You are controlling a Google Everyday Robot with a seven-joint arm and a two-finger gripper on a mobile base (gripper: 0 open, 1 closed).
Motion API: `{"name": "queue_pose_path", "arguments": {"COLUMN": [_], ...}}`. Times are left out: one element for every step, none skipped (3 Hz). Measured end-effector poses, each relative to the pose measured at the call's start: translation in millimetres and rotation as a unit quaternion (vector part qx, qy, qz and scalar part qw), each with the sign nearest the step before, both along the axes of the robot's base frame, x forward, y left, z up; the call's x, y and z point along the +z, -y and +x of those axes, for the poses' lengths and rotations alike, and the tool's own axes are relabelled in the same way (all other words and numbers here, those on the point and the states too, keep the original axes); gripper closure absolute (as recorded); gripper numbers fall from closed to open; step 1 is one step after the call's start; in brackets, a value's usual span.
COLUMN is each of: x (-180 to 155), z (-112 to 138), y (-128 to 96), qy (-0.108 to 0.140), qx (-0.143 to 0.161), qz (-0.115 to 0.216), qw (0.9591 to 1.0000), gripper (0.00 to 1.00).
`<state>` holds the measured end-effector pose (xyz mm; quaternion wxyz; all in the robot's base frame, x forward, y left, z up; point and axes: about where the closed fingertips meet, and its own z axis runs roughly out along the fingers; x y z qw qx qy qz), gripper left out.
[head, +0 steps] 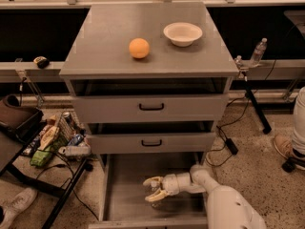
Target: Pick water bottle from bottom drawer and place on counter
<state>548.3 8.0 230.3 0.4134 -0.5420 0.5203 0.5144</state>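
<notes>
Hovering inside bottom drawer, gripper closing, bottle indiscernible

Lab (floor cables), tool over bottom drawer

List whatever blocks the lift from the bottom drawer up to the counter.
Nothing visible blocks it. The gripper is low in the open bottom drawer, forward of both upper drawer fronts. On the counter, only the orange ball and white bowl take space.

I see a dim room: speckled floor, a dark side table near left, a black stand leg right, and a long ledge far behind.
</notes>
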Motion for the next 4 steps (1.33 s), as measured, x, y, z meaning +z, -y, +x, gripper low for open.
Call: {"name": "queue_pose_path", "arguments": {"x": [18.9,67.8,154.2,255.4], "z": [6.1,28.5,49.8,47.8], "y": [2.7,26.5,58.5,73.4], "qy": [-0.013,-0.018,-0.018,-0.018], "qx": [-0.011,-0.061,-0.129,-0.176], "qz": [-0.012,-0.042,-0.056,-0.049], "qw": [0.9998,0.9971,0.9898,0.983], "gripper": [1.0,1.0,1.0,1.0]}}
